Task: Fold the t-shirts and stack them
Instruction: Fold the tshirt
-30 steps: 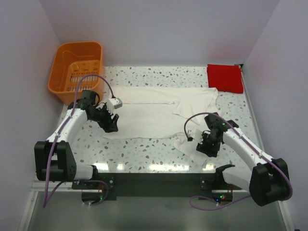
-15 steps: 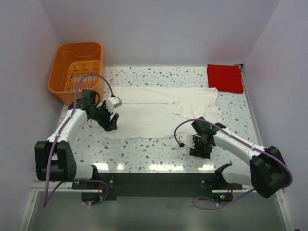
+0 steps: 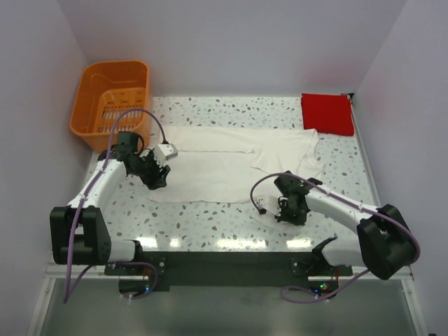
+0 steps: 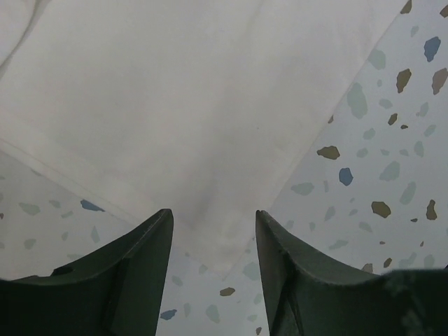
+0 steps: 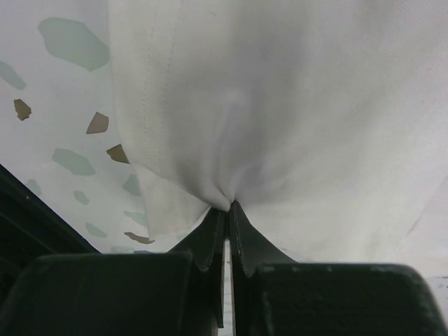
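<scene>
The cream-white t-shirt (image 3: pixel 224 159) lies spread flat across the middle of the table. Its near-left corner (image 4: pixel 210 238) sits between the fingers of my left gripper (image 3: pixel 157 178), which is open and low over the cloth without clamping it. My right gripper (image 3: pixel 290 210) is at the shirt's near-right sleeve. In the right wrist view its jaws are pressed together on a pinched fold of the cream cloth (image 5: pixel 225 199). The red t-shirt (image 3: pixel 327 113) rests as a flat folded square at the back right corner.
An orange slotted basket (image 3: pixel 112 101) stands at the back left, just behind the left arm. The speckled table (image 3: pixel 210 217) shows bare in front of the shirt. Walls close in on both sides and at the back.
My right gripper slid left onto the near-right sleeve and closed on the cloth. My left gripper shifted slightly back over the shirt's corner and its jaws narrowed.
</scene>
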You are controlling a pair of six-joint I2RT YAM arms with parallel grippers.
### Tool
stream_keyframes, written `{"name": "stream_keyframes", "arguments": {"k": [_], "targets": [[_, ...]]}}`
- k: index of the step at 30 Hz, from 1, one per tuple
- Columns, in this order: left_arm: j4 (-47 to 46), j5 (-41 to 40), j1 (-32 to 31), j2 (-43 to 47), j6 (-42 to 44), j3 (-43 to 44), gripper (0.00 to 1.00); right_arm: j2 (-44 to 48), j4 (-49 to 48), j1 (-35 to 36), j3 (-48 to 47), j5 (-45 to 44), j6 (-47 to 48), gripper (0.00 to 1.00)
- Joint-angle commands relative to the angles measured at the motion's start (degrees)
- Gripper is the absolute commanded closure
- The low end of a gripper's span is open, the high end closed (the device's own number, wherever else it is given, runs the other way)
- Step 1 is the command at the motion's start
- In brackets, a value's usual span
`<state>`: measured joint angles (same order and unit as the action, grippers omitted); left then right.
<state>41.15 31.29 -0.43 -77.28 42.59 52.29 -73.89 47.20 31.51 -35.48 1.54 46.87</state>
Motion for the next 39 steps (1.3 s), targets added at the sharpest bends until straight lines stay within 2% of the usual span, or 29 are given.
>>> {"name": "stream_keyframes", "arguments": {"k": [1,3,4,6,11,21,30,39], "targets": [[5.1,-0.2,0.4,-0.1,12.0,2.5,0.46,-0.1,-1.1,0.3,-0.7,0.3,-2.0,1.00],[8.4,-1.0,0.4,-0.4,16.6,2.6,0.51,1.0,0.2,0.3,-2.7,1.3,-2.7,1.00],[9.5,-2.0,0.4,-0.5,21.5,2.5,0.57,1.2,0.8,0.3,-3.3,1.4,-3.2,1.00],[11.1,-3.1,0.4,-0.5,25.5,1.4,0.59,1.6,2.0,0.1,-5.1,1.7,-3.7,1.00],[10.4,-6.6,0.4,-0.6,33.2,-1.2,0.60,2.5,3.4,-0.6,-6.8,1.4,-4.0,1.00],[11.7,-11.6,0.4,-0.8,46.8,-6.9,0.55,3.0,7.0,-8.2,-10.6,2.7,-0.7,1.00],[5.5,-13.2,0.4,-1.4,48.6,-11.7,0.60,4.0,9.4,-9.4,-12.9,3.7,0.1,1.00],[1.2,-13.8,0.4,-1.1,49.3,-13.6,0.80,5.9,12.6,-9.4,-12.9,4.4,1.8,1.00]]}}
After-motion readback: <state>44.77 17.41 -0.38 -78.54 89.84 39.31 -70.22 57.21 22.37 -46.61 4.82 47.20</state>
